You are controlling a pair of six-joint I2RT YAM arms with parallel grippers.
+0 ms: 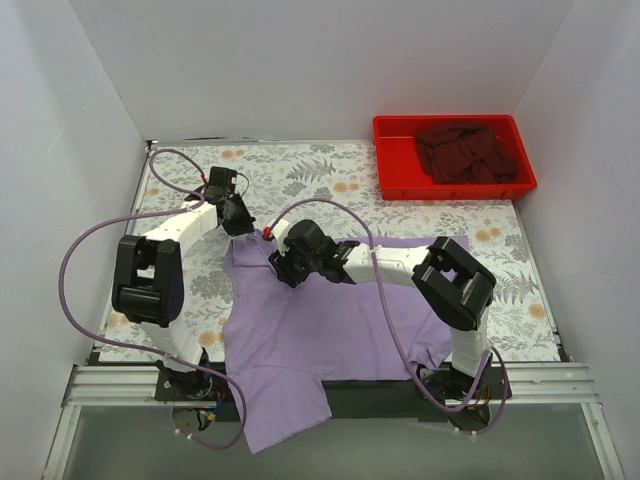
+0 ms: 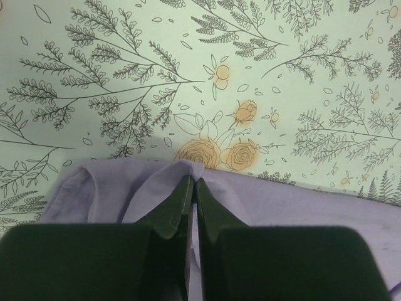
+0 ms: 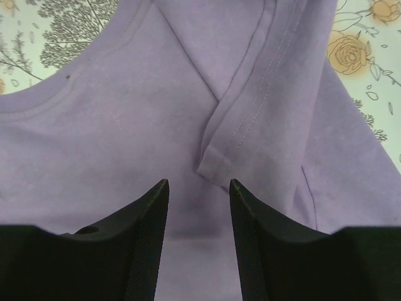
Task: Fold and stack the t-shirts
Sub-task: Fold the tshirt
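Note:
The pale lavender t-shirt (image 1: pixel 330 320) lies spread on the flowered table, one sleeve hanging over the near edge. My left gripper (image 1: pixel 240 225) is shut on a pinch of its far-left edge; in the left wrist view the cloth (image 2: pixel 125 188) bunches up at the gripper (image 2: pixel 193 180). My right gripper (image 1: pixel 283 268) hovers open over the shirt near the collar. In the right wrist view the gripper (image 3: pixel 198 188) is empty, just short of a folded-over sleeve hem (image 3: pixel 241 132). The dark maroon t-shirt (image 1: pixel 468 150) lies crumpled in the red tray (image 1: pixel 395 183).
The red tray stands at the far right corner. White walls enclose the table on three sides. The flowered tablecloth (image 1: pixel 310 175) shows bare beyond the shirt. Purple cables (image 1: pixel 75 250) loop beside the left arm.

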